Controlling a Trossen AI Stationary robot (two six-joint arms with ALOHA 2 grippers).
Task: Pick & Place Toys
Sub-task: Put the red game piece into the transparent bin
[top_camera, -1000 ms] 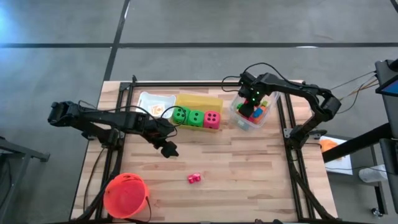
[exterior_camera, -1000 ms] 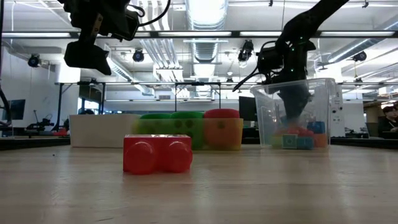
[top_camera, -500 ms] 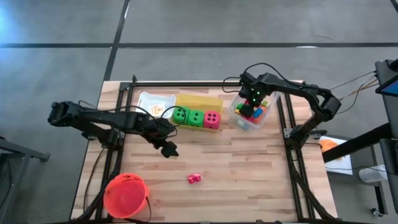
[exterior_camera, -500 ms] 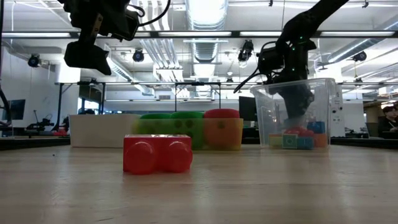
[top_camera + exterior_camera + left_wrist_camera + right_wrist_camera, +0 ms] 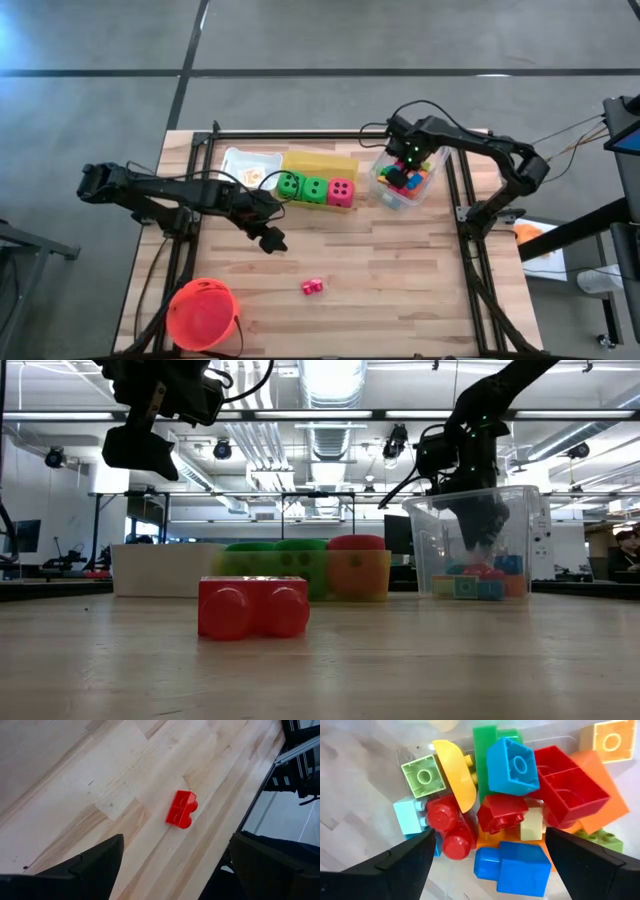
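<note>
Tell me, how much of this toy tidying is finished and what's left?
Mostly done, it seems: the clear bin already holds a heap of blocks. The right gripper hangs over that heap, fingers open and empty. One red block lies alone on the table, with the left gripper open above it. Three dice sit in the yellow bin.

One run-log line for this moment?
right gripper: open over clear bin, blocks inside | left gripper: open above table | red block: loose on table
</note>
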